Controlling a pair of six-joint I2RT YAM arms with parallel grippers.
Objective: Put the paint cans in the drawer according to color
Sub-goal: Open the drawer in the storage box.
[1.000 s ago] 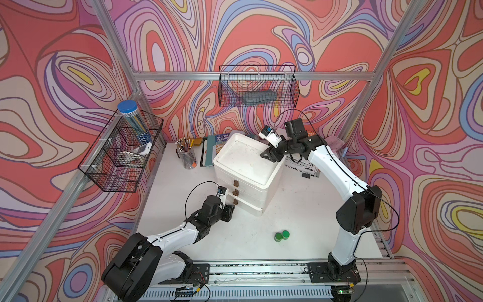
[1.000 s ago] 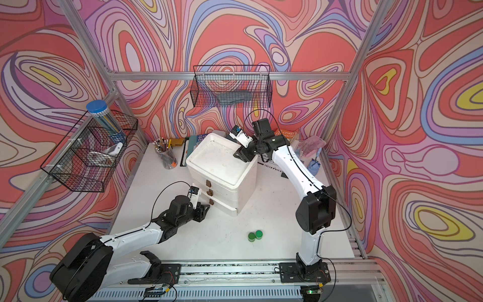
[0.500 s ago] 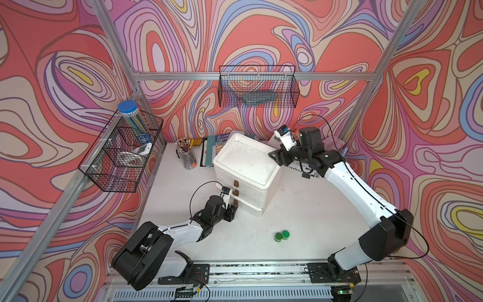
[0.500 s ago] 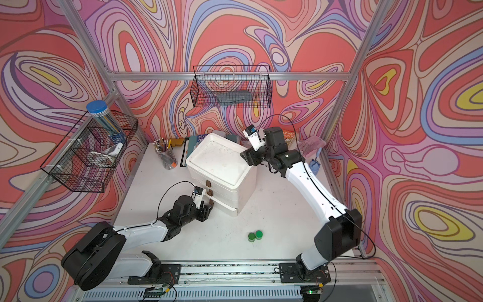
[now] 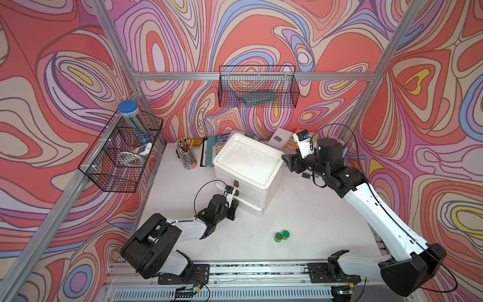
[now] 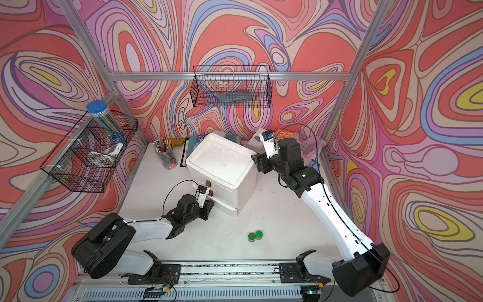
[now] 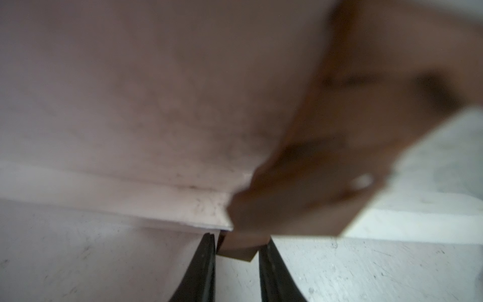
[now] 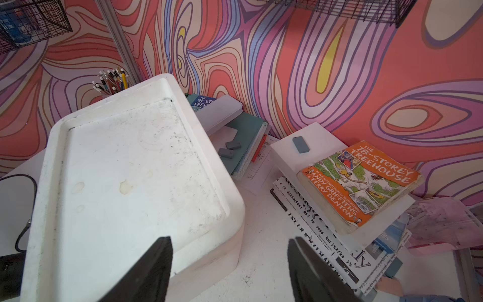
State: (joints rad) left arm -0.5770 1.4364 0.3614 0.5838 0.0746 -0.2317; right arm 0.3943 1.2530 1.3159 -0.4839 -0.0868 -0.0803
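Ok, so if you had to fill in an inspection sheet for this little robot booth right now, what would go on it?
Surface: white table, scuffed, nothing spilled seen.
Job's things: two green paint cans touching, out on the table; white drawer chest behind them; no other cans in sight.
Clutter: pencil cup, books and newspaper along the back.
Grippers: left gripper closed on the brown drawer handle; right gripper open, empty, by the chest's top corner.
Cables: black cables loop above each wrist; nothing snagged seen.
Surroundings: swirly walls; two wire baskets, one holding a blue-lidded tube.
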